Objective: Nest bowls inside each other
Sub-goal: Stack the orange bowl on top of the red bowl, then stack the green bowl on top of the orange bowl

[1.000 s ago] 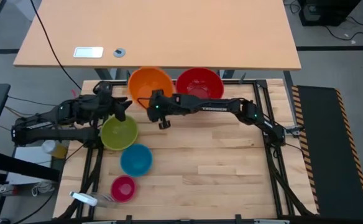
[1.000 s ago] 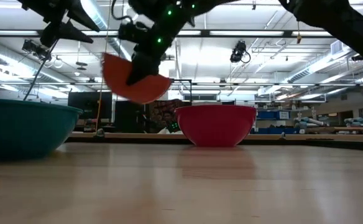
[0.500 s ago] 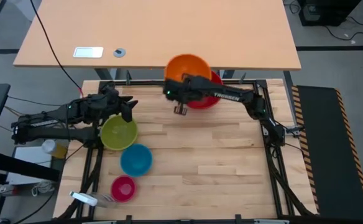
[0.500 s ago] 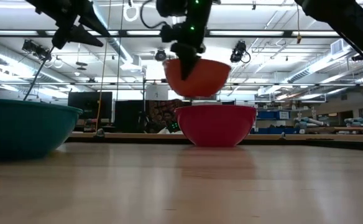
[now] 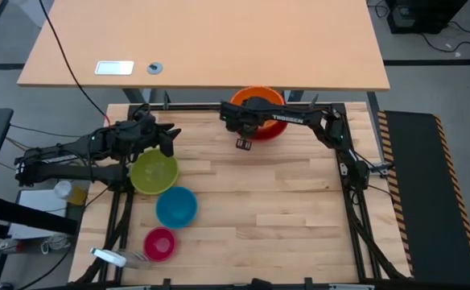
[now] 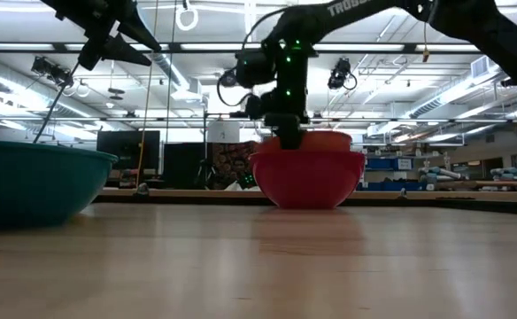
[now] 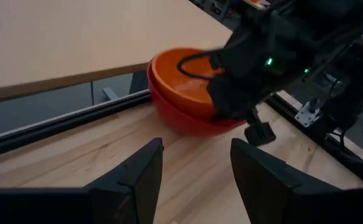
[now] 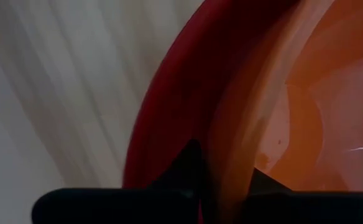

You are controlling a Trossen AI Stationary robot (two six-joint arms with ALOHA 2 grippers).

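The orange bowl [image 5: 261,97] sits down inside the red bowl [image 5: 274,132] at the middle of the table's far edge. Its rim [image 6: 331,139] shows just above the red rim [image 6: 307,156]. My right gripper [image 5: 245,121] is shut on the orange bowl. My left gripper [image 5: 169,138] hovers open at the far left, above the far side of the yellow-green bowl [image 5: 154,171], touching nothing. The blue bowl [image 5: 176,206] and the pink bowl [image 5: 159,243] stand upright on the wood nearer the front. My right gripper pinches the orange bowl's rim [image 8: 224,158] on its near left side, one finger [image 8: 263,184] inside the bowl and the other [image 8: 184,167] outside, between the orange wall and the red one. The fingers come from above, pointing steeply down. The orange bowl lies upright in the red bowl.
A black frame rail [image 5: 195,107] runs along the far edge, with a tan desk [image 5: 203,40] beyond it. Bare wood [image 5: 283,201] fills the table's middle and right. A white-handled tool [image 5: 110,258] lies at the near left corner.
My right gripper has carried the orange bowl toward the table's right edge, from left of the red bowl to over it, then down into it. The gripper has tipped to point more steeply down. The bowl, tilted at first, has come upright. The grip stayed shut.
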